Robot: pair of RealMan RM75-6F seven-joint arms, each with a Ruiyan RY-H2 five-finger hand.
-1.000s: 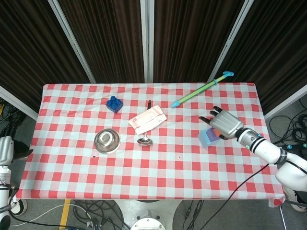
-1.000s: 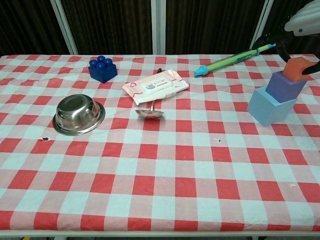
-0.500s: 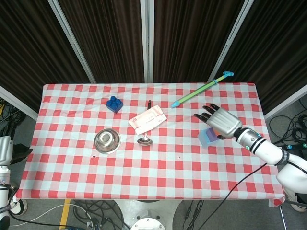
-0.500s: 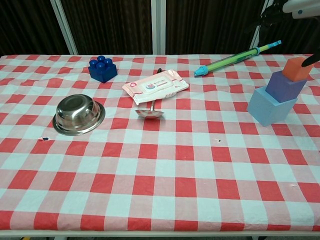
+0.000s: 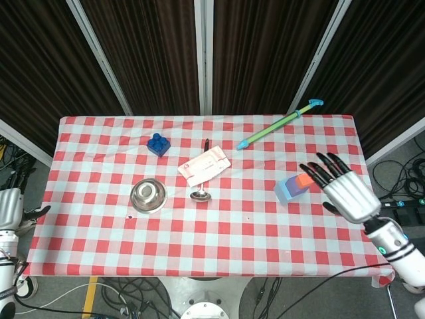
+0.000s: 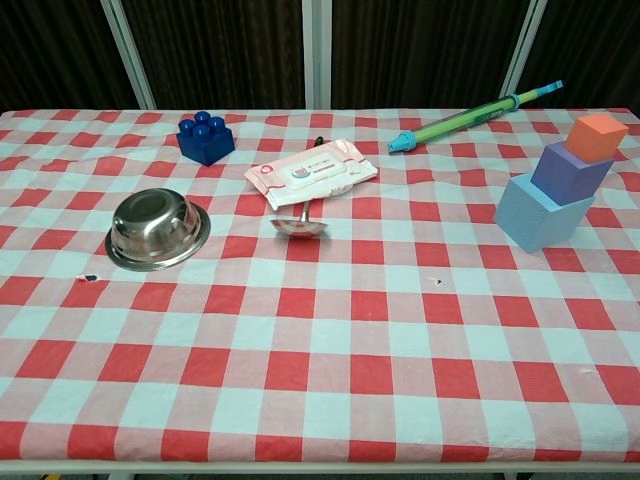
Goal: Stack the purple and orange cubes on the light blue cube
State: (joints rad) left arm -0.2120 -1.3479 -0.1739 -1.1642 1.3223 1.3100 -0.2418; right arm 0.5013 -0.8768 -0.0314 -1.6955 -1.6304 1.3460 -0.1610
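Observation:
A light blue cube [image 6: 535, 211] stands at the right side of the table with a purple cube [image 6: 570, 170] on it and an orange cube [image 6: 600, 135] on top. In the head view the stack shows as the light blue cube [image 5: 286, 192], a sliver of the purple cube [image 5: 296, 189] and the orange cube [image 5: 305, 182]. My right hand [image 5: 344, 191] hovers to the right of the stack, apart from it, fingers spread and holding nothing. My left hand [image 5: 9, 207] hangs off the table's left edge; its fingers are not shown clearly.
A steel bowl [image 6: 158, 231] sits at the left, a dark blue toy brick [image 6: 205, 138] behind it. A pack of wipes [image 6: 312, 172] and a small metal spoon [image 6: 299, 226] lie mid-table. A green and blue stick [image 6: 474, 115] lies at the back right.
My right hand has let go of the orange cube, lifted and drawn back to the right, leaving the chest view. The stack of three cubes stands on its own.

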